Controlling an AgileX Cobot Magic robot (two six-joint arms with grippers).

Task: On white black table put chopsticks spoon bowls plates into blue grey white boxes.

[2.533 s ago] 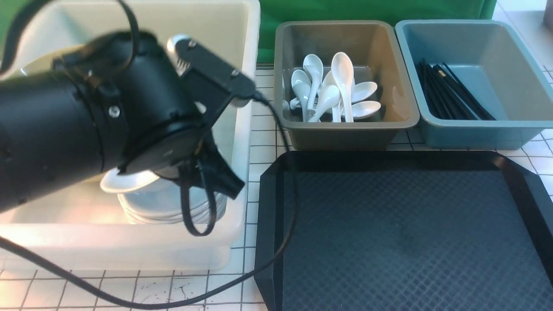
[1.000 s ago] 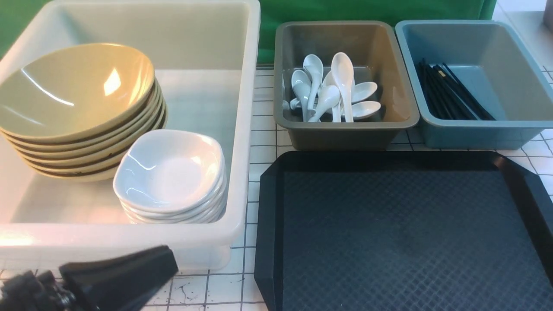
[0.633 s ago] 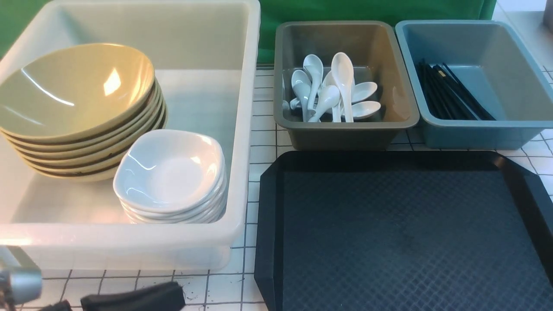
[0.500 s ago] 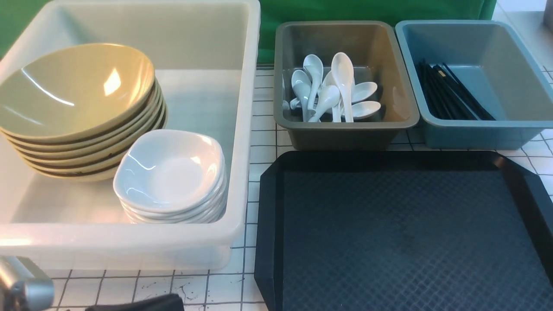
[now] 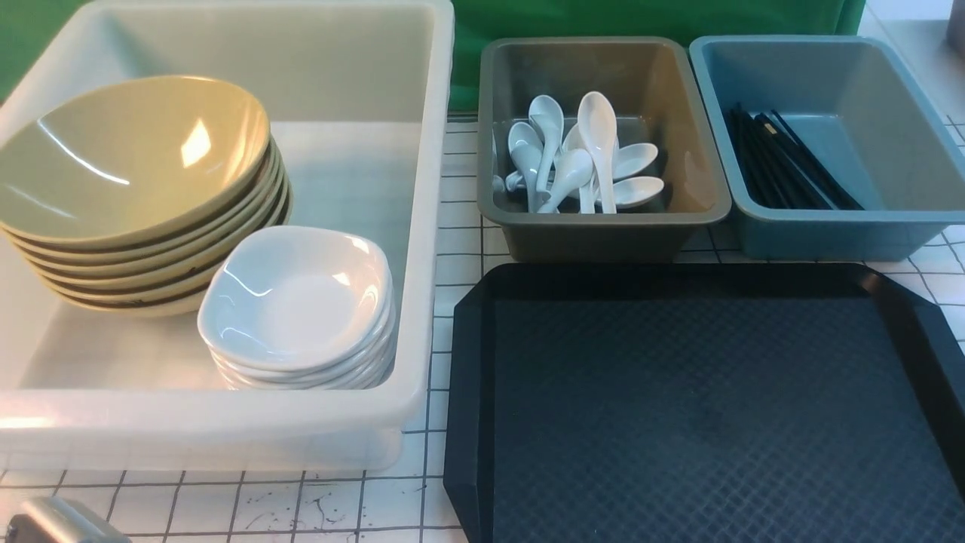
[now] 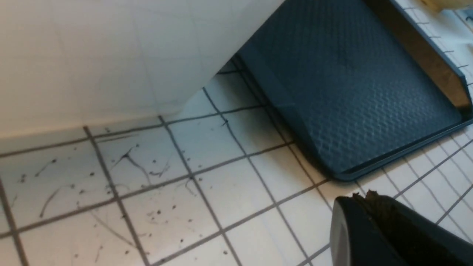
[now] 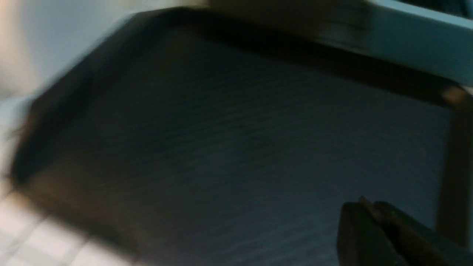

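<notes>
Grippers point(image 6: 364, 197) closed, apparently above table point(image 6: 207, 173).

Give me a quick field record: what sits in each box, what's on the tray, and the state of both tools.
white tub: stacked bowls, stacked plates
grey box: spoons
blue box: chopsticks
black tray: nothing on it
left tool: shut, holding nothing, over the white table
right tool: shut, holding nothing, over the tray
</notes>
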